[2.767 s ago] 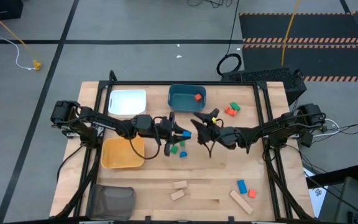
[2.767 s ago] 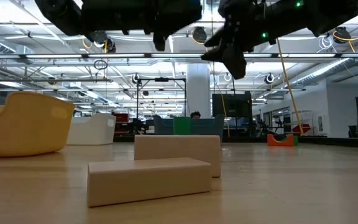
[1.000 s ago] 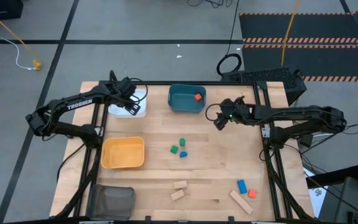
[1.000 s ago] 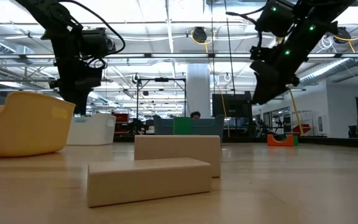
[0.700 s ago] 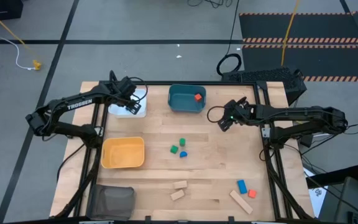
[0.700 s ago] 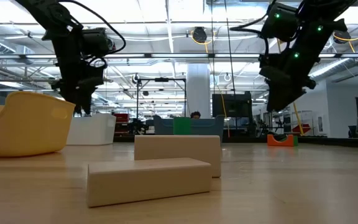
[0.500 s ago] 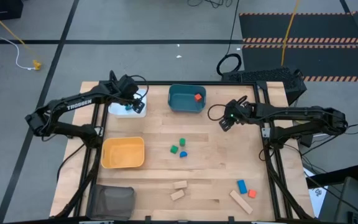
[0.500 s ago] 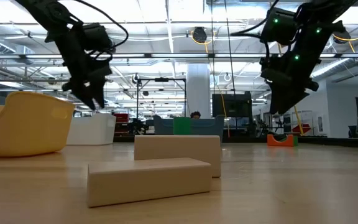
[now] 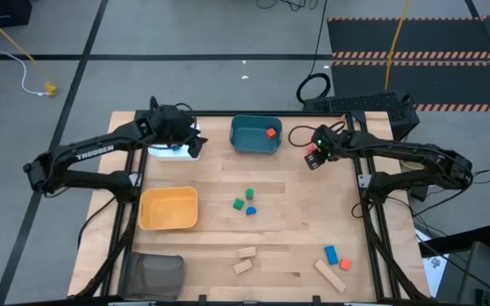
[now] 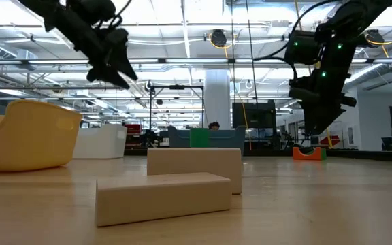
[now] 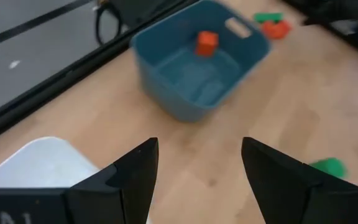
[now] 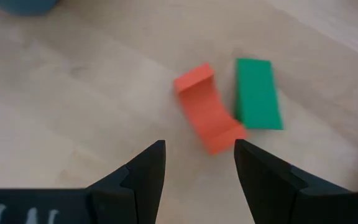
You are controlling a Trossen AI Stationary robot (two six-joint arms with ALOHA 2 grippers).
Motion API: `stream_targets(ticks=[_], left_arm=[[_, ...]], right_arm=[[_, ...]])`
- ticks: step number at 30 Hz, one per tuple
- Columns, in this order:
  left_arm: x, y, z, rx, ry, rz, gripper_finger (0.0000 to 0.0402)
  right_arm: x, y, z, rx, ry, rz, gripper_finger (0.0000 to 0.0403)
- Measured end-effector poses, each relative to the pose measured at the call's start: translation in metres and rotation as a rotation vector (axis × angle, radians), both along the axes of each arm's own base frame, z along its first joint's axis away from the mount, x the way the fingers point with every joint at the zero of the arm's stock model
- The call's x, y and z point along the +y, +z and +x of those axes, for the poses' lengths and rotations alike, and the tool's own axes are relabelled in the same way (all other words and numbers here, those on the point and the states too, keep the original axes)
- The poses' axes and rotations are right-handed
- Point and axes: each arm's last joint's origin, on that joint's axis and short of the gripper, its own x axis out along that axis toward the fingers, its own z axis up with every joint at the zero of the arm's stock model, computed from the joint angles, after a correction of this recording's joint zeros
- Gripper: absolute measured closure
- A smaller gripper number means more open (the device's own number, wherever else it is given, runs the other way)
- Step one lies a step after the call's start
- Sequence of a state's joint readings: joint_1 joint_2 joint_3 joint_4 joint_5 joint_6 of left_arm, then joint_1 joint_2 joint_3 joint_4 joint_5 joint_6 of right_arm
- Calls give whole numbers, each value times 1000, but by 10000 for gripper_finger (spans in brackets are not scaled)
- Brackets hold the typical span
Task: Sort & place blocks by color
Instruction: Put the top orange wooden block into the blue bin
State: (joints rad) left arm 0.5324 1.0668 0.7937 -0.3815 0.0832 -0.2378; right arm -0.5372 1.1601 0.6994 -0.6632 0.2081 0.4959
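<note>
My left gripper (image 9: 196, 144) hangs open and holds nothing, above the right edge of the white tray (image 9: 164, 150), beside the teal bin (image 9: 256, 136). A red block (image 11: 207, 43) lies in that bin. At the table's far right, my right gripper (image 9: 311, 159) stands open over a red arch block (image 12: 209, 116) and a green block (image 12: 257, 93), which lie side by side on the table. Its fingers (image 12: 143, 174) are above them and touch neither. Two green blocks (image 9: 243, 200) and a blue one (image 9: 251, 210) lie mid-table.
A yellow tray (image 9: 168, 209) sits at the left and a dark mesh container (image 9: 153, 274) at the near left corner. Tan blocks (image 9: 244, 259) lie near the front edge. A long tan block (image 9: 330, 276), a blue one (image 9: 331, 253) and an orange one (image 9: 344, 264) lie at the near right.
My left gripper has moved from mid-table to over the white tray; a blue block has come to lie in the white tray. My right gripper has moved toward the table's far right and come down over the red and green blocks.
</note>
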Motion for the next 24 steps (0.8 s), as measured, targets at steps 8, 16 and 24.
stream_targets(ticks=[8,16,24], left_arm=[[-39,15,14,-110,-178,48,169],[-62,21,24,-179,-281,63,169],[-63,21,25,-181,-257,61,169]], right_arm=[[-12,-24,-12,-42,-71,36,220],[-6,-50,-18,-136,-48,54,220],[-6,-54,-19,-147,-1,25,220]])
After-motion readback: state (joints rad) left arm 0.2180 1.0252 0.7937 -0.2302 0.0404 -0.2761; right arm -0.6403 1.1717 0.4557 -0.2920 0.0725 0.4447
